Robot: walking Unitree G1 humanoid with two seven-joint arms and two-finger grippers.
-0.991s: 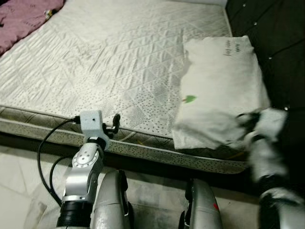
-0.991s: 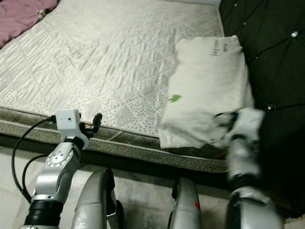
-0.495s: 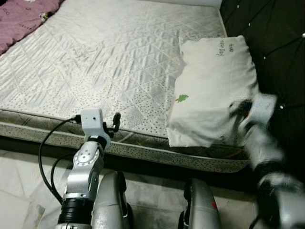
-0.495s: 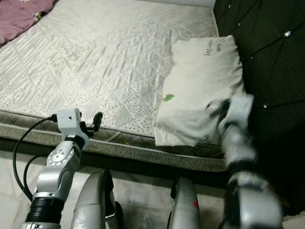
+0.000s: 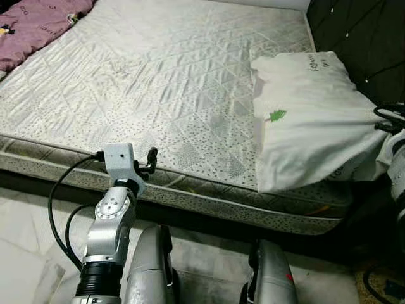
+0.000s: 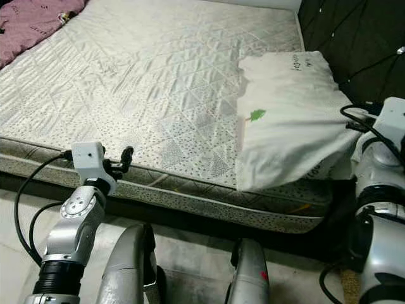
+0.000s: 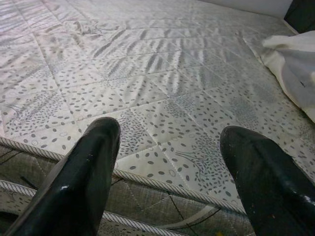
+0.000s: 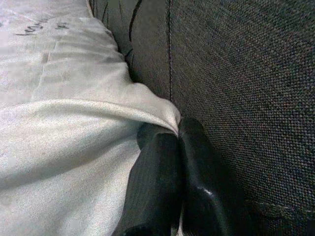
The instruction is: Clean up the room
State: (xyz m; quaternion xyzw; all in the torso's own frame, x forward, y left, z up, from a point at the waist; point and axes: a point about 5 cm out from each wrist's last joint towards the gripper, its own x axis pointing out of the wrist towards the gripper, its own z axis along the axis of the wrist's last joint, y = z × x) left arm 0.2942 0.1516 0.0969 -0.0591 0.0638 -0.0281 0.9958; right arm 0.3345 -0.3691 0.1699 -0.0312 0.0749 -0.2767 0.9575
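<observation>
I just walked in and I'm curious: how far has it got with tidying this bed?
Early on, it seems. The right gripper is shut on a corner of the white pillow, which lies on the bare mattress beside the dark headboard, its near end overhanging the edge. The left gripper hovers open at the mattress's edge, holding nothing. The purple blanket at the far corner lies crumpled, untouched.

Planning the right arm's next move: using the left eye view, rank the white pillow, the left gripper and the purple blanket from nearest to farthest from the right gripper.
1. White pillow: pinched at its corner by the right gripper, beside the dark headboard.
2. Left gripper: at the mattress's near edge, open.
3. Purple blanket: far left corner.
</observation>
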